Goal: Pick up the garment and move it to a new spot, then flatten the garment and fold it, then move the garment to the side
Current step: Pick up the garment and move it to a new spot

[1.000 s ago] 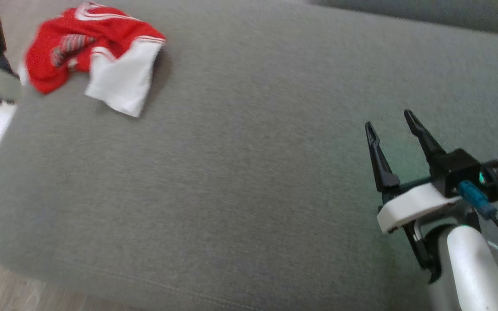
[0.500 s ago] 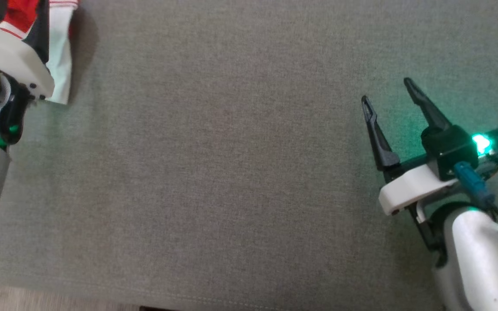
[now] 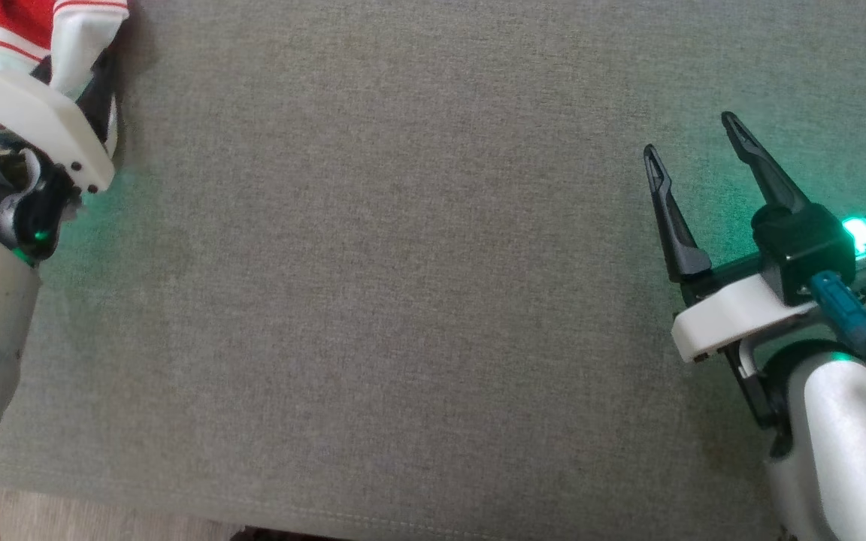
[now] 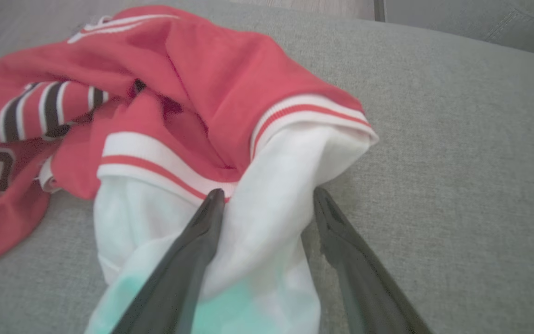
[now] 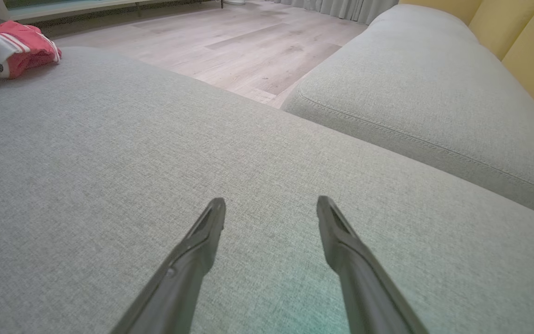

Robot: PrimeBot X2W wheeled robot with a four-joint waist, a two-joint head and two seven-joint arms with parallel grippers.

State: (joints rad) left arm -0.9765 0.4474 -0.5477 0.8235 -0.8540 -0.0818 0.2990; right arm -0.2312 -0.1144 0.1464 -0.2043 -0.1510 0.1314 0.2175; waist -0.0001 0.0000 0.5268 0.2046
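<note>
Left wrist view shows my left gripper (image 4: pixel 268 191) spread wide astride a white fold of the garment (image 4: pixel 220 69), clamping nothing, while my right gripper (image 5: pixel 270 200) hangs parted, empty, above the cushion (image 5: pixel 86 162)

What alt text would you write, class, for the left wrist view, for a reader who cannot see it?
The left claw, open, straddles a white fold of a crumpled red and white garment. The garment lies on a grey cushion.

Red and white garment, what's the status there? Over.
Left gripper open, astride the white sleeve, not yet closed. Right gripper open, over bare grey sofa cushion. Red and white garment crumpled on the cushion. Nothing in the way.
</note>
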